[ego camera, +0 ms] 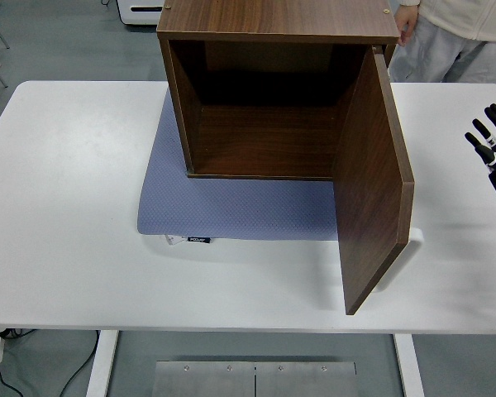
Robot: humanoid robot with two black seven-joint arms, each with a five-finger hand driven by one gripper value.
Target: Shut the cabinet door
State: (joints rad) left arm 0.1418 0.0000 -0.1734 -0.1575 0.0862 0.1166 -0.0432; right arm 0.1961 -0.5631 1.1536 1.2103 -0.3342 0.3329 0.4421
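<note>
A brown cabinet stands on a blue mat at the far middle of the white desk. Its door, hinged on the right, swings out toward the near edge. The right hand hovers at the right edge, fingers spread. A person stands far right.

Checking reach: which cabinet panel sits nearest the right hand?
The open door, hinged on the cabinet's right side and swung out toward the table's near edge. The other panels lie farther from the right hand.

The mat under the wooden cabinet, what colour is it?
The dotted fabric mat is greyish blue, seen best in the head view.
</note>
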